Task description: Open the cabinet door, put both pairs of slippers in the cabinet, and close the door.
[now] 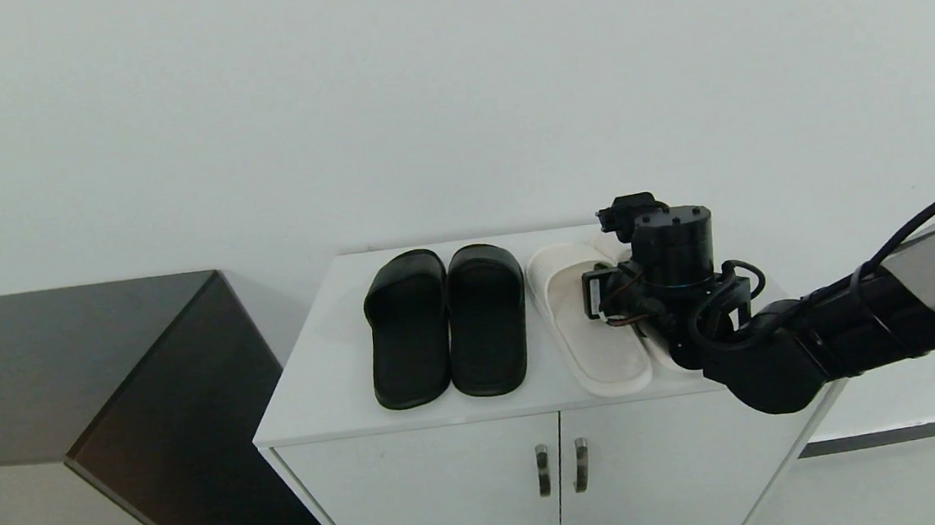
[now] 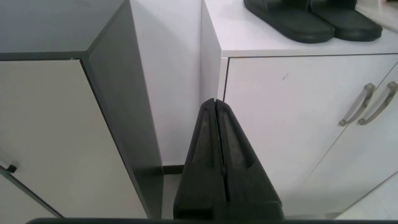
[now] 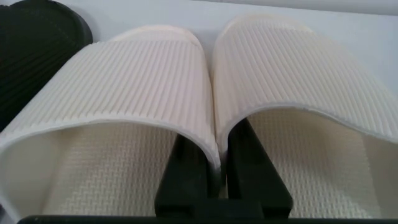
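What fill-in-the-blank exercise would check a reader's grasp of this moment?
1. The black slippers lie on ___ of the cabinet.
2. Both cabinet doors are ___.
3. The right gripper is shut on the inner straps of the ___ pair beside them.
4. The left gripper, low beside the cabinet, is ___ and holds nothing.

Missing words: top; closed; white; shut.
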